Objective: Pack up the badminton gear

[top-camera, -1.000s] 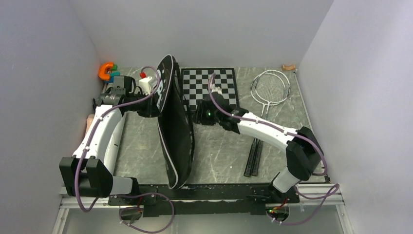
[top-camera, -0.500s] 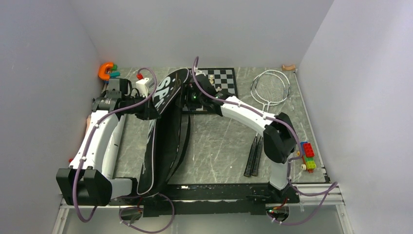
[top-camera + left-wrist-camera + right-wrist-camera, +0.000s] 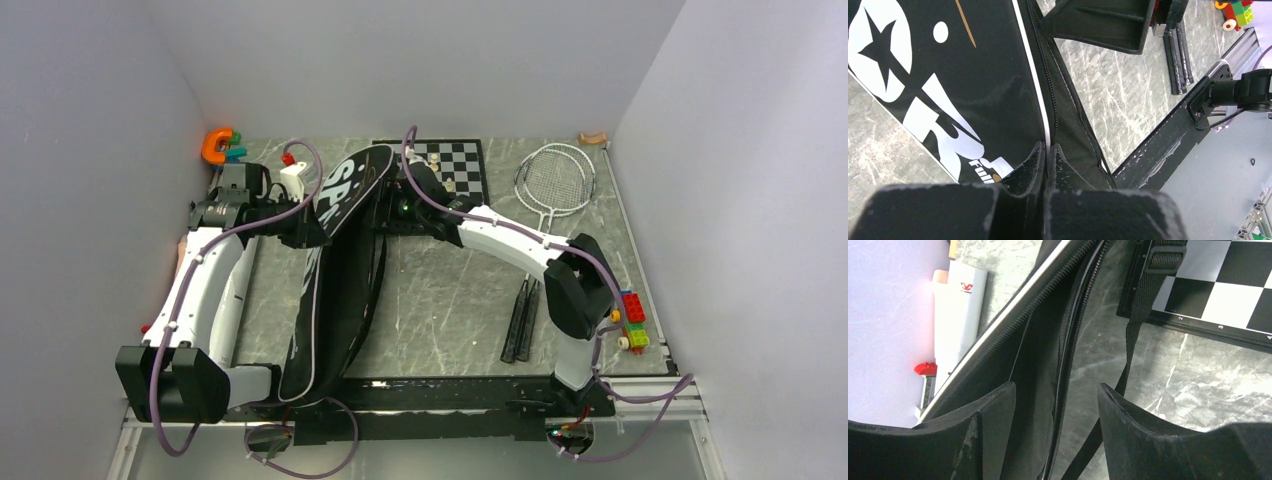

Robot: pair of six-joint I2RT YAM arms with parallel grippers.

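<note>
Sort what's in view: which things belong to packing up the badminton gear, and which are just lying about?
Belongs to the job:
black SPORT bag, pinched by the left hand
two rackets
white tube

Just lying about:
chessboard
toy bricks
orange C-shaped piece

1 blk bag (image 3: 340,270), 2 rackets (image 3: 556,178), 1 chessboard (image 3: 465,165), 1 wht tube (image 3: 962,305).

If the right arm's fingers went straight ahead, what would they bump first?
Probably the black bag: its open zipper edge lies right between the right arm's fingers, just ahead. The strap and chessboard sit off to the side. How near the bag is, I can't tell.
</note>
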